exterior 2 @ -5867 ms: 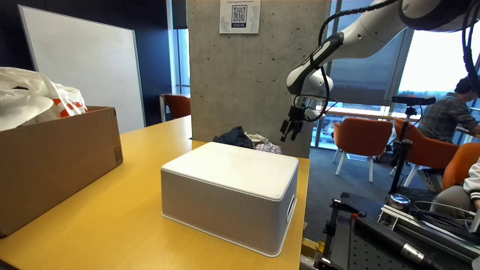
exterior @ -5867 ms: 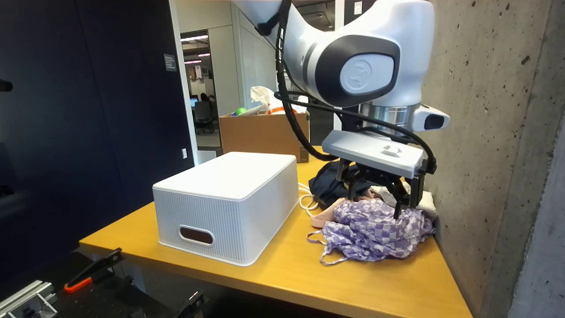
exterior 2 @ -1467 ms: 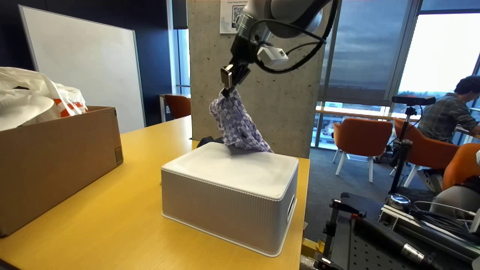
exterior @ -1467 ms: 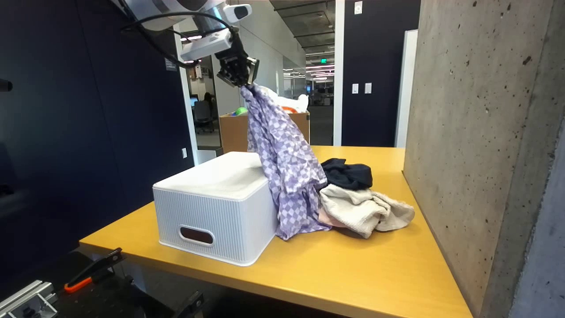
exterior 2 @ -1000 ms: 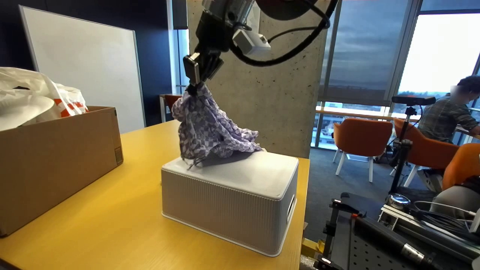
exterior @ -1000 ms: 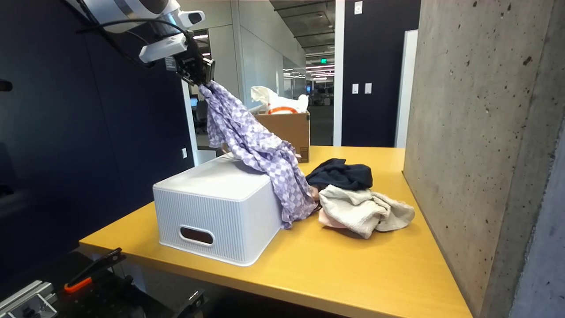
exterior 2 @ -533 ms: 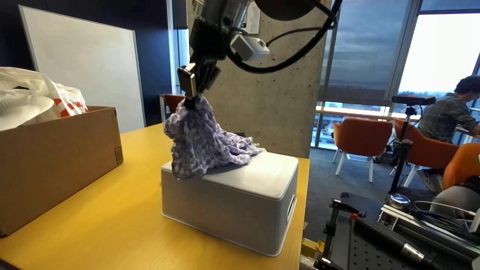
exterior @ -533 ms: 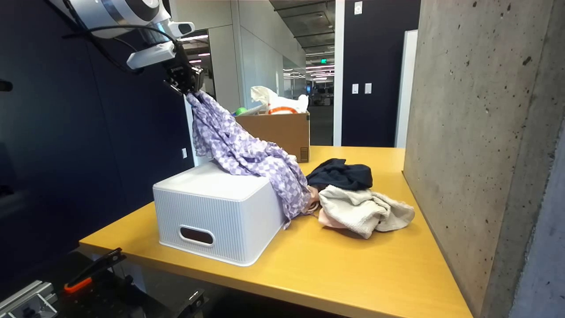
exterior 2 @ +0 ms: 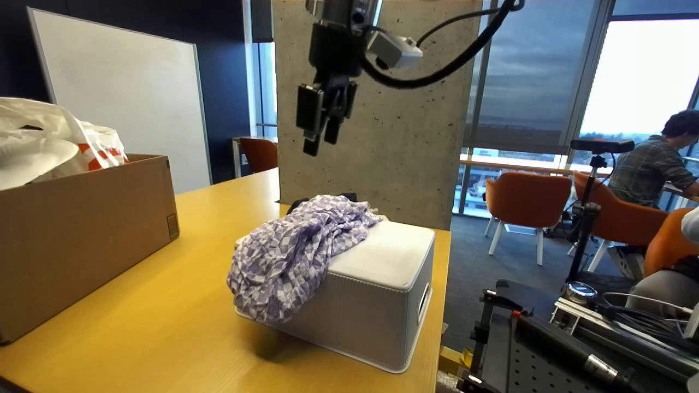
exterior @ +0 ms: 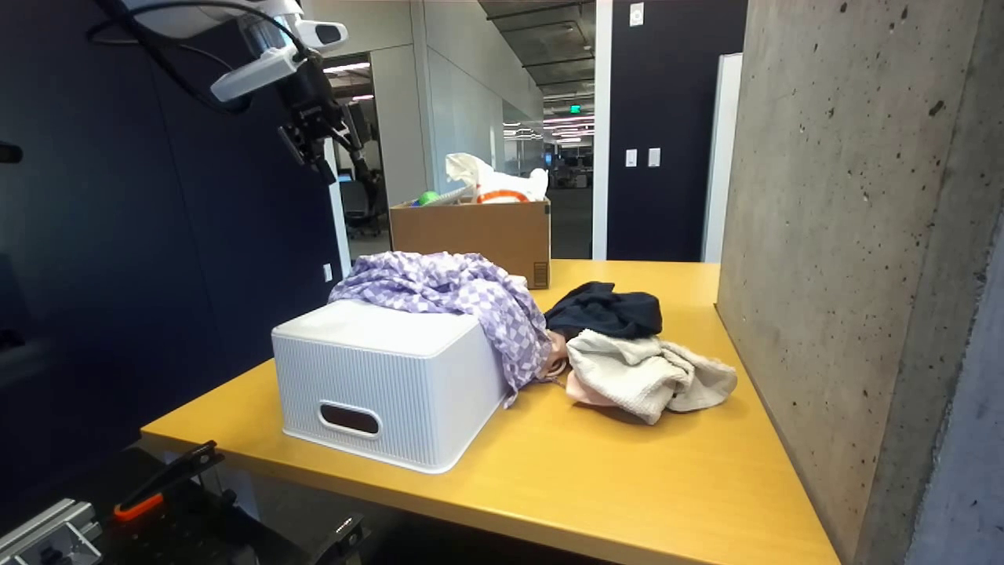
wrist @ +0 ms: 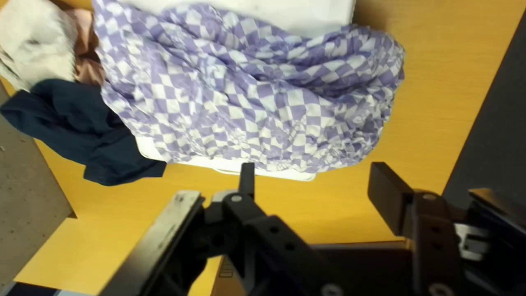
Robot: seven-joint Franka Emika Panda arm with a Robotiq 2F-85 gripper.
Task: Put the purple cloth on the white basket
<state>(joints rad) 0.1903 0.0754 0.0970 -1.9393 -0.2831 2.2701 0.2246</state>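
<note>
The purple-and-white checked cloth (exterior: 439, 282) lies crumpled over the top of the white basket (exterior: 463, 392), which stands closed side up. In an exterior view the cloth (exterior 2: 289, 256) hangs over the basket's (exterior 2: 360, 322) near corner, above the table. Another part hangs down the opposite side towards the other clothes. My gripper (exterior: 345, 169) is in the air above the basket, apart from the cloth, and shows also in an exterior view (exterior 2: 321, 141). In the wrist view the fingers (wrist: 312, 172) are spread with nothing between them; the cloth (wrist: 246, 94) and a basket strip (wrist: 296, 12) lie beyond.
A navy cloth (exterior: 608, 310) and a cream cloth (exterior: 635, 377) with a pinkish item lie beside the basket on the yellow table (exterior: 627, 486). A cardboard box (exterior: 471, 235) with bags stands behind; it also shows in an exterior view (exterior 2: 87, 234). A concrete pillar (exterior: 847, 235) borders the table.
The gripper lifted the cloth off the pile, drew it over the basket, then opened. The cloth has dropped onto the basket and over its edge. The gripper is now clear of it.
</note>
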